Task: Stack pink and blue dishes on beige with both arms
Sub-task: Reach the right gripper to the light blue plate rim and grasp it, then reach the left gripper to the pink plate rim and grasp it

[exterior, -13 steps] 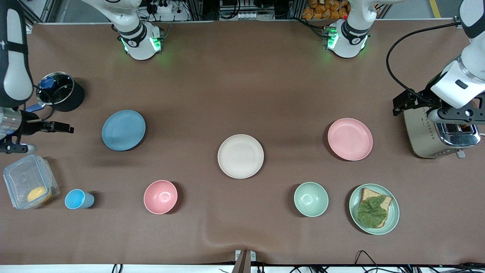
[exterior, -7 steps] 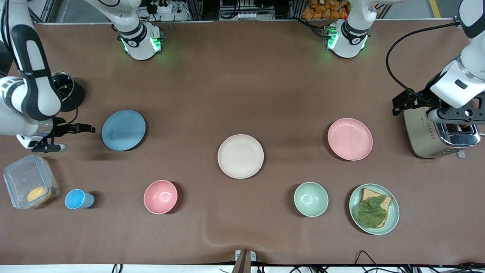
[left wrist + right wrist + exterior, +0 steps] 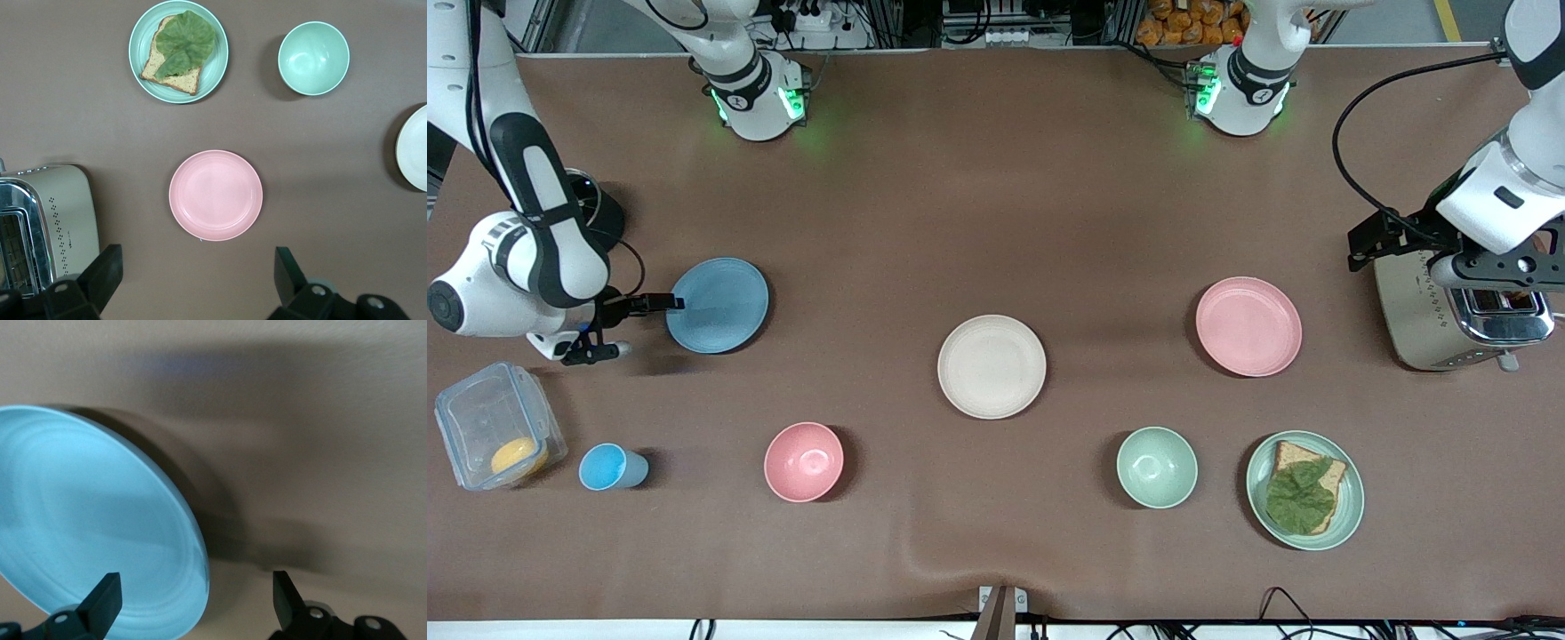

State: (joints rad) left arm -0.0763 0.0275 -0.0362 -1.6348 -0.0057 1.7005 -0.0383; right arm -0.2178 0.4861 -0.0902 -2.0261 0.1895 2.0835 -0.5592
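Note:
The blue plate (image 3: pixel 717 305) lies toward the right arm's end of the table, the pink plate (image 3: pixel 1248 325) toward the left arm's end, and the beige plate (image 3: pixel 991 365) between them. My right gripper (image 3: pixel 654 325) is open at the blue plate's outer edge. In the right wrist view the blue plate's (image 3: pixel 93 520) rim lies between the spread fingers of the right gripper (image 3: pixel 193 600). My left gripper (image 3: pixel 1489 269) hangs open above the toaster. From the left wrist view, the left gripper (image 3: pixel 197 280) holds nothing and the pink plate (image 3: pixel 215 195) lies below it.
A toaster (image 3: pixel 1449 311) stands beside the pink plate. Nearer the front camera are a green bowl (image 3: pixel 1157 467), a green plate with bread and a leaf (image 3: pixel 1304 490), a pink bowl (image 3: pixel 804 461), a blue cup (image 3: pixel 609 467) and a clear box (image 3: pixel 494 436). A black pot (image 3: pixel 596 218) stands by the right arm.
My right arm has swung in from the table's end, bringing its open gripper up to the blue plate's edge. The left arm has not moved.

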